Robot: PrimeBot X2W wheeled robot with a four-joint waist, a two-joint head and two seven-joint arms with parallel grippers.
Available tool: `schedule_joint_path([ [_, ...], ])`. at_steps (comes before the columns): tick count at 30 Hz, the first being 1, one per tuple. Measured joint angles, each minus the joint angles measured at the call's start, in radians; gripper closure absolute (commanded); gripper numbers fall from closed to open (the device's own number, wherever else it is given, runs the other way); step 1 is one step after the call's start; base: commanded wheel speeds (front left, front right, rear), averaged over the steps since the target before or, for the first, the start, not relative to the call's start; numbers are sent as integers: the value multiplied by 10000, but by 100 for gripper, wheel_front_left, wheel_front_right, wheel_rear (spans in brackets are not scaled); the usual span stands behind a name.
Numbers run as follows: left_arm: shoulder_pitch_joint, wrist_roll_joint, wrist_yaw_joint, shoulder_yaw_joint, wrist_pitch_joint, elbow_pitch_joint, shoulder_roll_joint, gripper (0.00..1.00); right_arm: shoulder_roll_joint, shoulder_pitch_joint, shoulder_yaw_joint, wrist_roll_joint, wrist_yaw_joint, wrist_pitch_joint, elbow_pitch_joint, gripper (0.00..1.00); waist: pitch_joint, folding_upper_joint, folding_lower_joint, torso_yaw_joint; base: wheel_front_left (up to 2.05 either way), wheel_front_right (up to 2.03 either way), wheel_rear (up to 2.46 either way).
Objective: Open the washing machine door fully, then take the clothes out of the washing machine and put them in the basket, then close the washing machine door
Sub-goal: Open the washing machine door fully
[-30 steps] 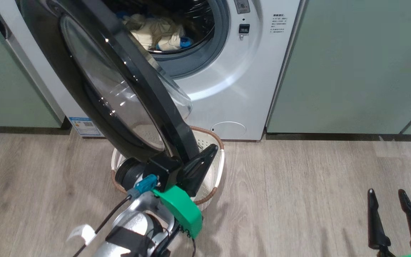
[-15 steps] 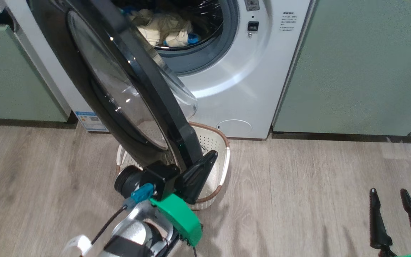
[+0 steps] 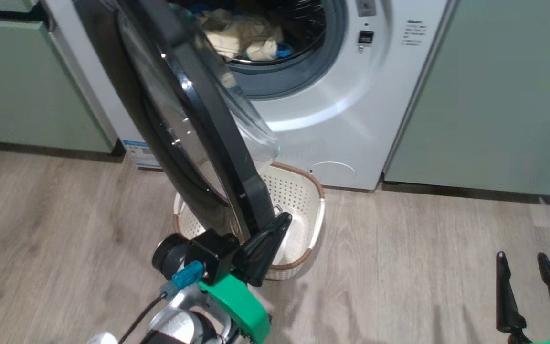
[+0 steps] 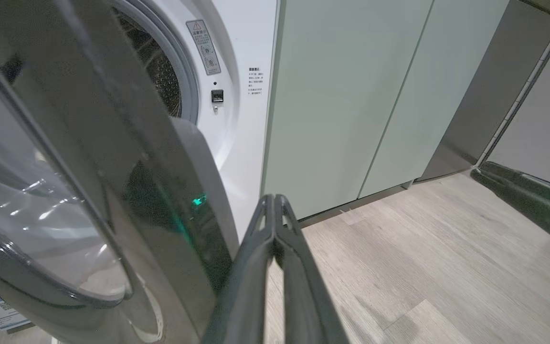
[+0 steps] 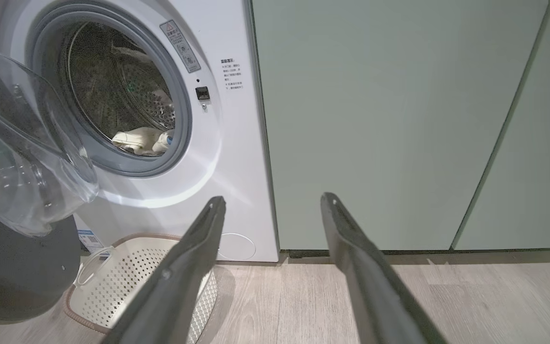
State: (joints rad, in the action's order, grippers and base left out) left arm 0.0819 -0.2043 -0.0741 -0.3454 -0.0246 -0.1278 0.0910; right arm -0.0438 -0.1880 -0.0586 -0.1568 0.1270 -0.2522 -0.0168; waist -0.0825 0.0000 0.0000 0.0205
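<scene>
1. Large, round, black-rimmed washing machine door (image 3: 231, 153) with a bulging clear glass centre: swung partway out and seen edge-on, running from the top left of the head view down to its lower middle.
2. White front-loading washing machine (image 3: 332, 124) with a grey drum gasket: across the top middle of the head view, mouth uncovered.
3. Soft cream clothes (image 3: 244, 36) with bright blue trim: heaped inside the drum at the top of the frame, just right of the door's edge.
4. Small cream perforated plastic basket (image 3: 294, 191) with a brown rim: on the floor just in front of the machine, below the door's lower edge and partly hidden behind it.
5. Left gripper (image 3: 282, 223), two long dark fingers on a green-cased wrist: pinched fully together with nothing between them, lying close along the right side of the door's lowest rim, lower middle of the frame. Contact with the rim not certain.
6. Left wrist view: the same fingers meeting at bottom centre, door rim just to their left.
7. Right gripper (image 3: 520, 256): lower right corner of the head view, fingers spread wide and holding nothing, over the floor, well apart from door and basket.
8. Pale green cabinets (image 3: 494, 95) on either side of the machine; grey wood-look floor (image 3: 399, 263) across the lower half.
</scene>
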Motion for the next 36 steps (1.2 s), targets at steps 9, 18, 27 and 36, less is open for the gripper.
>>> schedule_joint_path([
  [9, -6, -2, -15, -165, 192, 88, 0, 100, 23, 1, 35, 0, 0, 0, 6, 0, 57, 0, 0, 421, 0, 0, 0],
  [18, -87, -4, -84, -224, 284, 207, 2, 100, 33, -3, 113, -2, 0, 0, 56, 0, 271, 0, 0, 787, 0, 0, 0],
  [27, -190, -8, -173, -336, 370, 134, 65, 100, 36, -20, 182, -4, 0, 0, 67, 0, 313, 0, 0, 1288, 0, 0, 0],
  [36, -188, 15, -424, -366, 600, 71, 88, 100, 38, -19, 228, -4, 0, 0, 65, 0, 205, 0, 1, 2064, 0, 0, 0],
])
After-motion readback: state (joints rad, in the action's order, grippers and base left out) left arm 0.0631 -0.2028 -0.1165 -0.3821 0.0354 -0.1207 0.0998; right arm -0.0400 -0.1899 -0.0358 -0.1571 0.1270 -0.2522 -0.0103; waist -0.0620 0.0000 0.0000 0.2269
